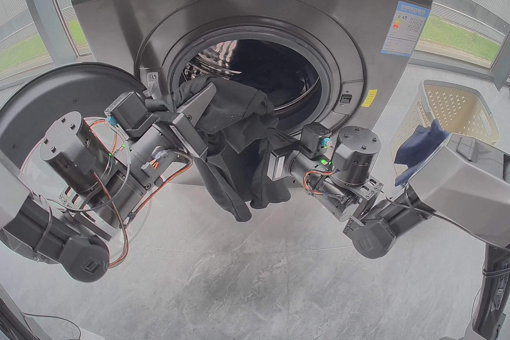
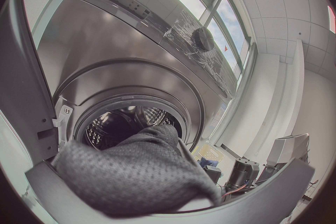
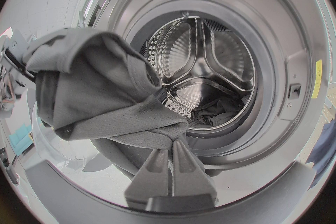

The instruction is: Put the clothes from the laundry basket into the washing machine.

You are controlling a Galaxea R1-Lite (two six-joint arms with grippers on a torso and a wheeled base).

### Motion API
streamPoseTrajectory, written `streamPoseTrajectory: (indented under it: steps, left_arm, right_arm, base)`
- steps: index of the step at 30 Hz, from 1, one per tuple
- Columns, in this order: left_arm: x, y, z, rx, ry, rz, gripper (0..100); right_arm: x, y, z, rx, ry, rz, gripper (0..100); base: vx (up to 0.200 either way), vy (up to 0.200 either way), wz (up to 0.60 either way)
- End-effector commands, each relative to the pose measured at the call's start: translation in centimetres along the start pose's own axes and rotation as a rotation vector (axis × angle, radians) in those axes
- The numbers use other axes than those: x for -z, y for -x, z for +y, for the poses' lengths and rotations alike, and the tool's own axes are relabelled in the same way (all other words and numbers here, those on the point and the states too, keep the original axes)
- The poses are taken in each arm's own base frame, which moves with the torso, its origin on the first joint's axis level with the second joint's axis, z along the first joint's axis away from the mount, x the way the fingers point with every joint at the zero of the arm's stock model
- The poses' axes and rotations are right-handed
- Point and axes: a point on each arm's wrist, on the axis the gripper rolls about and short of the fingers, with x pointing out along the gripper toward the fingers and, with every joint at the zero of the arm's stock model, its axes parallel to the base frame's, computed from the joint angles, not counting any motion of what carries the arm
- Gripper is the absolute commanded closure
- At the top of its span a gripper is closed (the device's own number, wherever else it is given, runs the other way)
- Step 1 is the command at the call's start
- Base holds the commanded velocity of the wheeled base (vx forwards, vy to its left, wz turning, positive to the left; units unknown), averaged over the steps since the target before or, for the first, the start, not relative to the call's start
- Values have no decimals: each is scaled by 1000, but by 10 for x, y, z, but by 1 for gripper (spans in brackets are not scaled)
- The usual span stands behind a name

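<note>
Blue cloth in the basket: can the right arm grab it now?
Probably not yet. The right gripper is shut on the dark garment at the washer, so it must let go first to reach the blue cloth.

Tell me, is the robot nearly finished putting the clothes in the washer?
Not quite. Done: some dark clothes already lie in the drum. In hand: the left gripper and right gripper both grip a dark garment at the drum's mouth, part of it hanging down outside. Left: a blue garment sits in the laundry basket.
</note>
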Motion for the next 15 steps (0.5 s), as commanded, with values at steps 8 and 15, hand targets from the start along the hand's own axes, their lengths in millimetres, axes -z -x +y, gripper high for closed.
streamPoseTrajectory:
  steps: [8, 15]
  left_arm:
    - [0, 1, 2, 6, -1, 5, 100]
    - [6, 0, 9, -31, -2, 19, 0]
  right_arm:
    - [-21, 9, -8, 19, 0, -34, 100]
    - [-55, 17, -7, 15, -8, -112, 100]
  base:
    - [0, 0, 0]
    - [0, 0, 0]
